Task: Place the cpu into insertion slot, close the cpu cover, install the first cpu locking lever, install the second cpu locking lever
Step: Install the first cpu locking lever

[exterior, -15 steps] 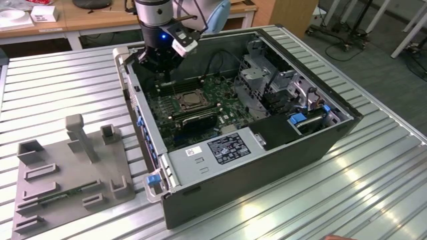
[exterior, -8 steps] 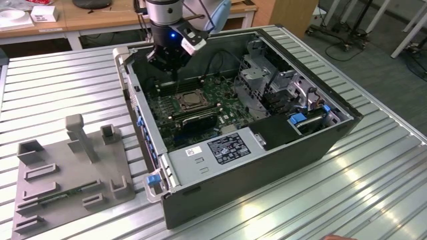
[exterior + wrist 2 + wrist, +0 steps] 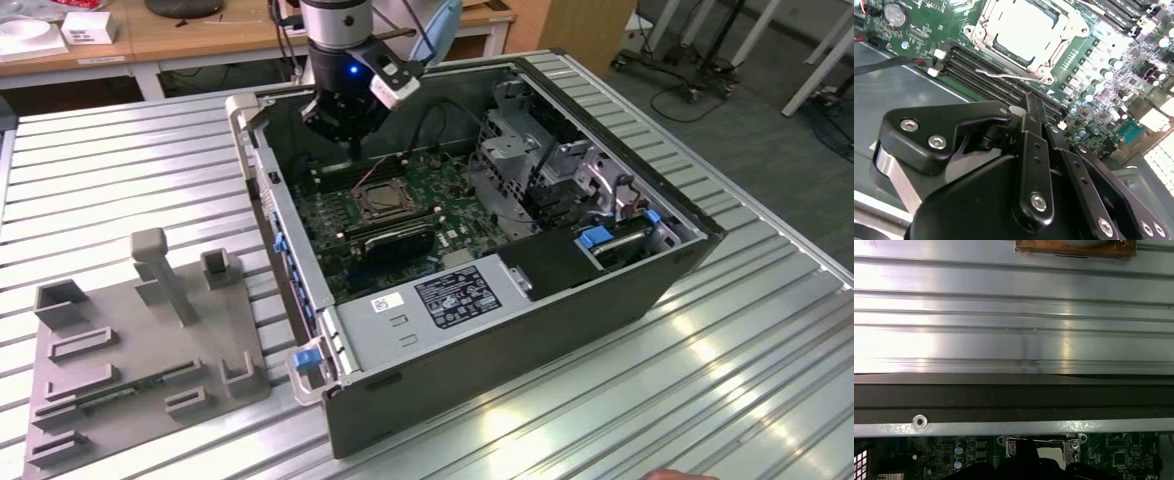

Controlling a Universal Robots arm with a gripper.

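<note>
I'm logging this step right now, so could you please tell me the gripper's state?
Gripper: closed, holding nothing visible, close to the cpu cover.

Arm [image 3: 334,30]: silver-grey tube ending in a black wrist section, with a small blue light [image 3: 350,70] and a white box-shaped camera housing [image 3: 390,82]. Gripper [image 3: 1036,107]: matte black linkage bars, silver hex-socket screws [image 3: 937,142], polished silver collar [image 3: 889,170].

The cpu cover [image 3: 985,22] lies flat around the pale cpu [image 3: 1021,30] on the green motherboard [image 3: 921,37] — a thin wire lever [image 3: 1009,76] runs along its edge, beside the memory slots [image 3: 979,70]. The gripper [image 3: 1038,107], fingers drawn together, points at those slots.
</note>
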